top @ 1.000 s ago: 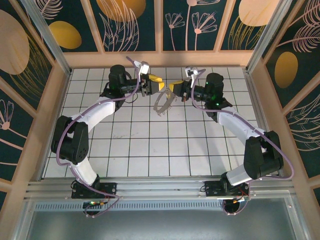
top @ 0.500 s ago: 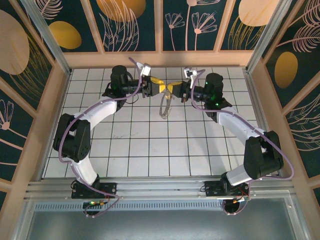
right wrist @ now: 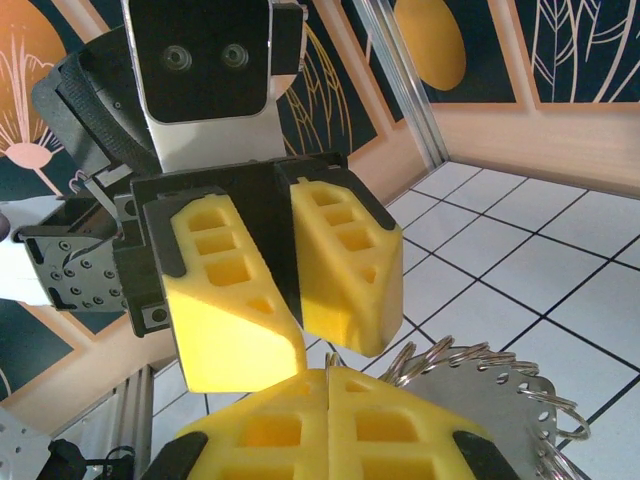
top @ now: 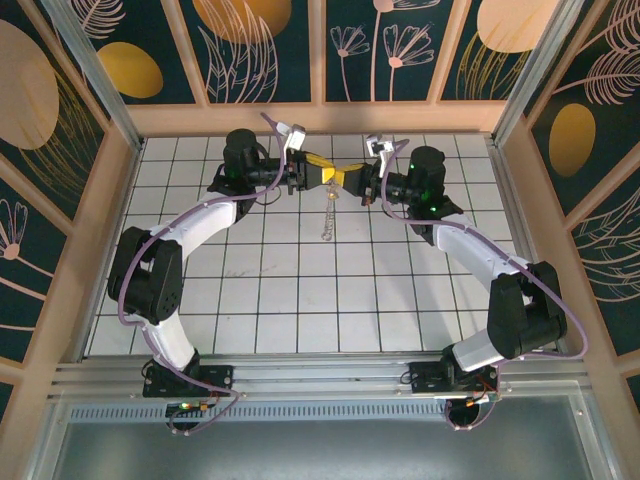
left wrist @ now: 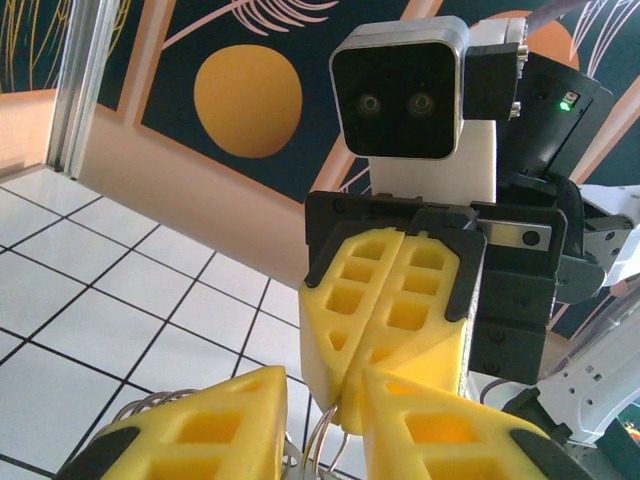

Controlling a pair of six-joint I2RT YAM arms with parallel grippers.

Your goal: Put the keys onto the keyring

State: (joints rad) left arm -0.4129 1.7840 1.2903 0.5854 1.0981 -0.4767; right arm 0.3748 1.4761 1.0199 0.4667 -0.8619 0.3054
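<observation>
Above the white tiled table (top: 300, 290) hangs the keyring (top: 327, 215).

Bright yellow fingers (right wrist: 225, 300) on black mounts (right wrist: 250, 185); silvery-grey keyring (right wrist: 490, 385); white worktop (top: 300, 290) gridded in dark lines — teal walls (top: 280, 60) patterned with orange discs, pale leaf outlines.

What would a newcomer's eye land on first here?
Two yellow-fingered grippers meet tip to tip above the far middle of the tiled table: the left gripper with jaws apart, the right gripper shut. The silvery keyring hangs just below them, edge-on from above.
</observation>
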